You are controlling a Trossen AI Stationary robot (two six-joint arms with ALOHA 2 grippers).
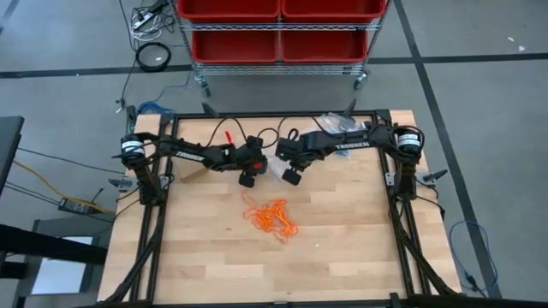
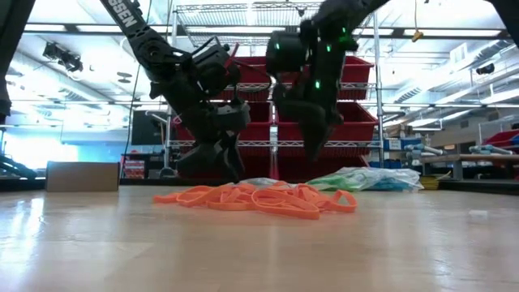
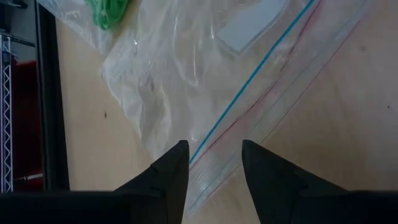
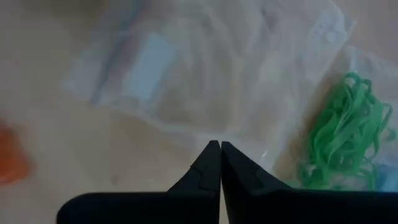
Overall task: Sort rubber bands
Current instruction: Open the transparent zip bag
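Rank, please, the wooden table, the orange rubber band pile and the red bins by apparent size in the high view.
1. wooden table
2. red bins, partly cut off by the picture's edge
3. orange rubber band pile

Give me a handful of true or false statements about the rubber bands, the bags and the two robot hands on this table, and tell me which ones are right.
1. The orange rubber bands lie in a loose clump on the bare wooden table. True.
2. The left hand has its fingers apart over the edge of a clear plastic bag. True.
3. The right hand is wide open. False: its fingers are shut together, with nothing between them.
4. The green rubber bands are piled in with the orange ones. False: they lie by the clear bags, away from the orange clump.
5. The left hand is carrying orange bands. False: nothing shows between its fingers.
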